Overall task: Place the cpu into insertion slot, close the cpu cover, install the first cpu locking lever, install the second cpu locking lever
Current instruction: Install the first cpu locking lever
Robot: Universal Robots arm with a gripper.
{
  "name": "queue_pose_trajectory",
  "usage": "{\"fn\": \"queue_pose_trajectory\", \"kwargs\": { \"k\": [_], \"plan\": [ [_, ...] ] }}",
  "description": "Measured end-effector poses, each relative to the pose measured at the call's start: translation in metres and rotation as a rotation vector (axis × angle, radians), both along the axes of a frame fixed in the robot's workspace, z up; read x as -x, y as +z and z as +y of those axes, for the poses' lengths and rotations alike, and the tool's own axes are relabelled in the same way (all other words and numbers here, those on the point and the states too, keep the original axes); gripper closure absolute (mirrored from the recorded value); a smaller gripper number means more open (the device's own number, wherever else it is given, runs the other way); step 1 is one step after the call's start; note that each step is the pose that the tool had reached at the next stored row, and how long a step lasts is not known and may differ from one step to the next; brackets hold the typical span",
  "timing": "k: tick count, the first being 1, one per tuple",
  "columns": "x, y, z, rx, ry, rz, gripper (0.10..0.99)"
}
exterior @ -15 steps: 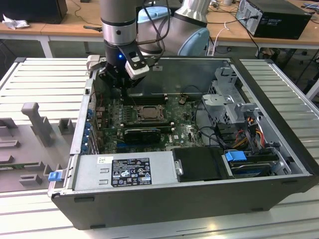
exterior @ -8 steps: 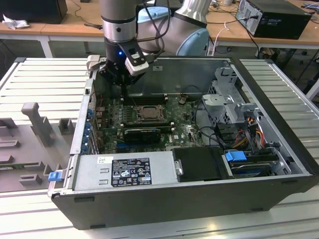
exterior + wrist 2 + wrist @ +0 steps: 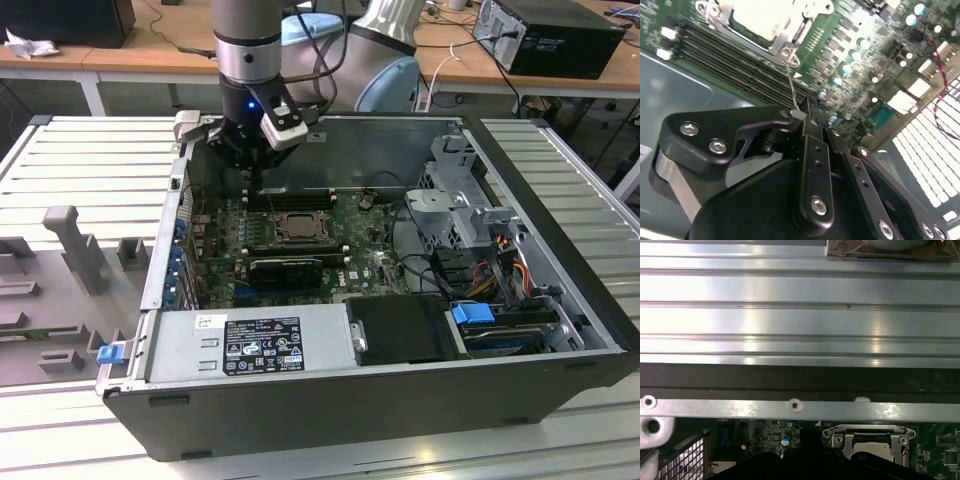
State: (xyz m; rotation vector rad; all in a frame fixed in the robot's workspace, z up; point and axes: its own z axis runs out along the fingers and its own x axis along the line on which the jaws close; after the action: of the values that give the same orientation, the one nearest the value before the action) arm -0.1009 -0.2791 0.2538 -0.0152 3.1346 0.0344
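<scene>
Second wrist view: cpu (image 3: 762,20) in insertion slot (image 3: 790,37) under cpu cover (image 3: 720,10), fingers (image 3: 799,116) pinched onto thin lever wire (image 3: 791,82).

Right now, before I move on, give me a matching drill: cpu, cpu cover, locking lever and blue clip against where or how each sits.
1. cpu
2. cpu cover
3. locking lever
4. blue clip

A. held at the end effector's tip
B. on the case's corner, exterior view's left
C. pale square showing through a cut-out
D. silvery frame lying over the cpu's edges

Pairs: 1-C, 2-D, 3-A, 4-B
</scene>
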Motion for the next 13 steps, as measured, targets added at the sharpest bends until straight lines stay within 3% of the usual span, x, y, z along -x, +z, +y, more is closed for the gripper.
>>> {"fn": "queue_pose_trajectory", "kwargs": {
  "k": [4,6,7,8,11,13],
  "plan": [
    [-0.0248,-0.0006,0.0000,0.000,0.000,0.0000,0.980],
    [-0.0425,-0.0019,0.0000,0.000,0.000,-0.0001,0.980],
    [-0.0461,-0.0020,0.0000,-0.001,0.000,0.0000,0.980],
    [-0.0482,-0.0020,-0.0004,-0.005,0.000,0.0000,0.980],
    [-0.0492,-0.0024,-0.0019,-0.052,0.000,0.0000,0.980],
    [-0.0493,-0.0048,-0.0034,-0.059,0.001,-0.0003,0.980]
  ]
}}
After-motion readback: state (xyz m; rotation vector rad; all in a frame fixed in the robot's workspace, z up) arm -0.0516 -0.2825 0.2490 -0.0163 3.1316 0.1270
